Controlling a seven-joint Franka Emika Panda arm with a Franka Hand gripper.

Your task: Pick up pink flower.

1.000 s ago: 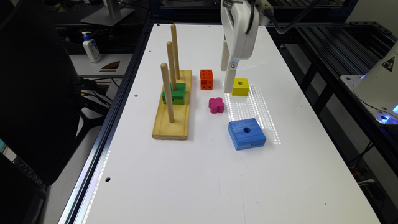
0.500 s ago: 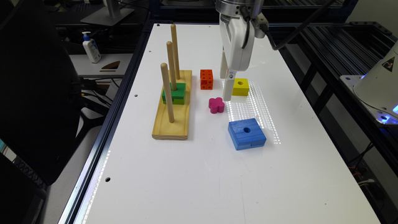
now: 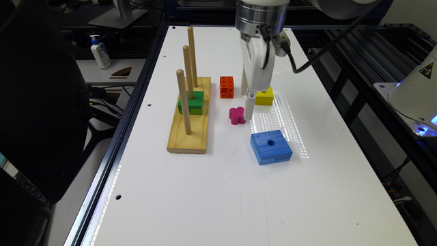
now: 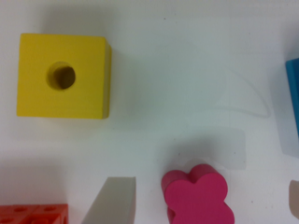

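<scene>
The pink flower (image 3: pixel 236 115) (image 4: pixel 198 196) is a small magenta clover-shaped block lying flat on the white table (image 3: pixel 211 191). My gripper (image 3: pixel 247 102) (image 4: pixel 203 200) hangs low over the table, just to the exterior view's right of the flower. In the wrist view it is open: one grey fingertip (image 4: pixel 112 200) shows on one side of the flower and the other fingertip (image 4: pixel 294 196) at the frame's edge on the opposite side. The flower lies between them, closer to the first finger, touching neither.
A yellow square block with a hole (image 3: pixel 264 97) (image 4: pixel 63 77) and an orange cube (image 3: pixel 226 87) (image 4: pixel 32 213) lie just behind the flower. A blue block (image 3: pixel 271 146) (image 4: pixel 293 107) lies in front. A wooden three-peg base (image 3: pixel 187 133) holds a green block (image 3: pixel 191 101).
The gripper has come down and shifted toward the exterior view's left, from above the yellow block to beside the pink flower. The blocks have not moved.
</scene>
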